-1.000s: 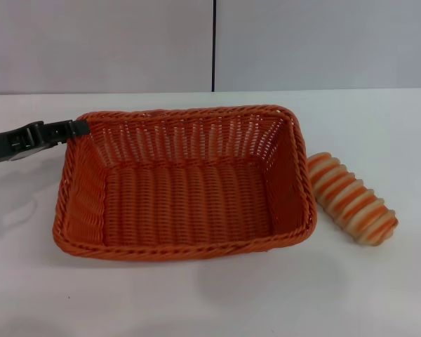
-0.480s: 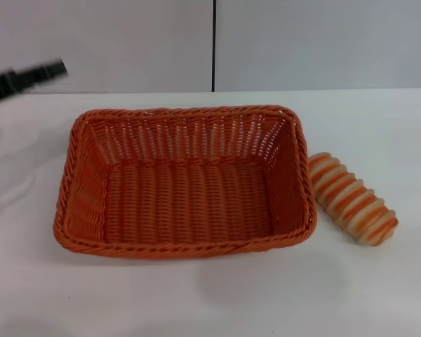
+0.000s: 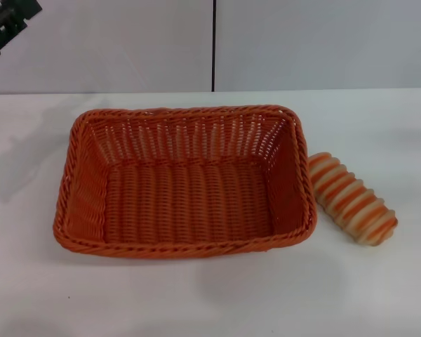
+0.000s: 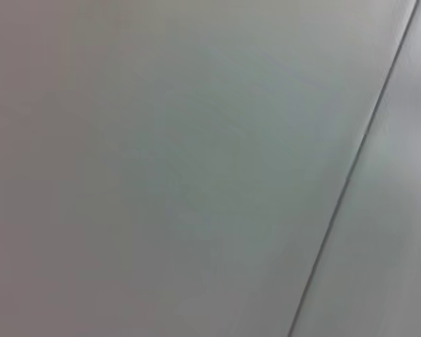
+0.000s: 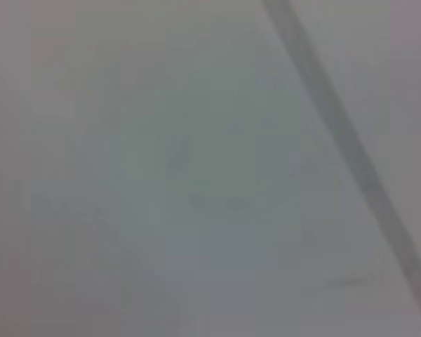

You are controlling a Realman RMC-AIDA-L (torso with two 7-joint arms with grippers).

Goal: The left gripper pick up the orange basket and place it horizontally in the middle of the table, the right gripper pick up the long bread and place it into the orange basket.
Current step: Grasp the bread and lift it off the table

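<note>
Orange basket (image 3: 184, 184) and long bread (image 3: 352, 199) being shown on the table (image 3: 379, 295)

The cream, orange-striped loaf is lying just right of the empty woven basket. The left gripper (image 3: 7, 24) is being held far above its left corner; its opening cannot be told.

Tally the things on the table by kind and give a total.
orange basket: 1
long bread: 1
Total: 2, both resting on the table, the bread outside the basket, by its right end.
</note>
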